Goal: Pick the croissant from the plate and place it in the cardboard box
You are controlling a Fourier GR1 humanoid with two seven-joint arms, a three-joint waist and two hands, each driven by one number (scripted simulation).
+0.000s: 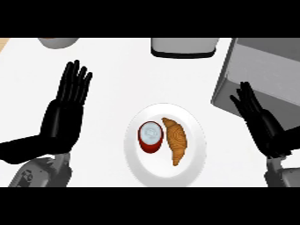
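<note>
**Both hands open, croissant waiting on the plate**

We are looking straight down at the white counter (113, 88), and nothing of the task is under way yet. The croissant (175, 140) is lying on the right half of the round white plate (194, 165), its long side running up and down the view. It is lying just beside a small red cup (150, 137) that is taking up the plate's left half. We are judging that this matters for the pick. The rounded back of the croissant is facing right, so a hand coming from that side is less likely to knock the cup.

Our right hand (262, 127) is showing at the right of the view with straight fingers pointing up and nothing in it. It is sitting between the plate and the grey box (269, 74), whose near corner is reaching in from the upper right. We are taking that box for the task's cardboard one, though it is looking grey here. The right hand seems the natural one for both the grasp and the short carry.

Our left hand (64, 116) is resting at the left, well apart from the plate, flat and released, holding nothing.

Along the far edge a pale container with a dark base (183, 47) and a rounded grey vessel (58, 42) are standing clear of the path to the box.
</note>
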